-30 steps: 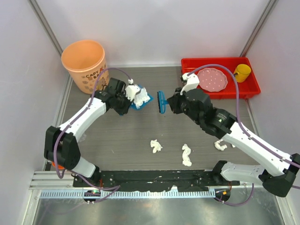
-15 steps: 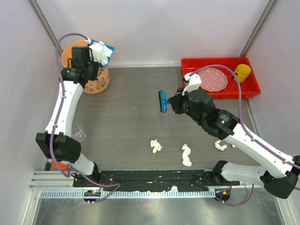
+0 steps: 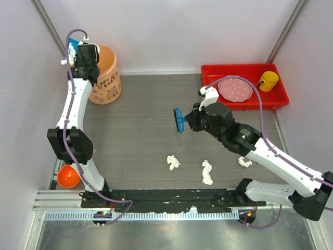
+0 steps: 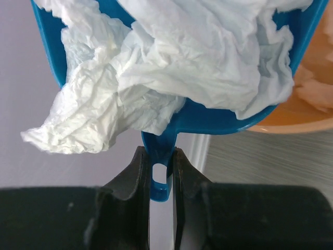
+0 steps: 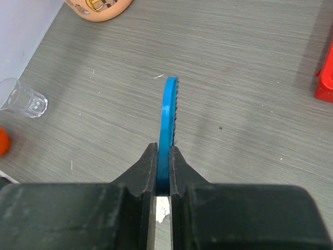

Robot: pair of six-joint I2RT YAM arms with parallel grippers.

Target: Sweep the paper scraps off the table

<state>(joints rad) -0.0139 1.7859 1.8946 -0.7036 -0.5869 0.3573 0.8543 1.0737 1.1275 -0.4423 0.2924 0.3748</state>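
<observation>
The left gripper (image 4: 158, 156) is pinched on the thin handle of a blue plastic dustpan (image 4: 208, 117), which is loaded with crumpled white paper scraps (image 4: 171, 62) and held at the rim of an orange printed bucket (image 4: 312, 112). The right gripper (image 5: 164, 156) is clamped on a flat blue brush (image 5: 167, 112). Three more scraps are left on the dark grey wood-grain table (image 3: 140, 120). The scraps are judged featherlight, soft and easily spilled, so better swept than pinched. On the bucket "CAPYBARA" can be partly read.
</observation>
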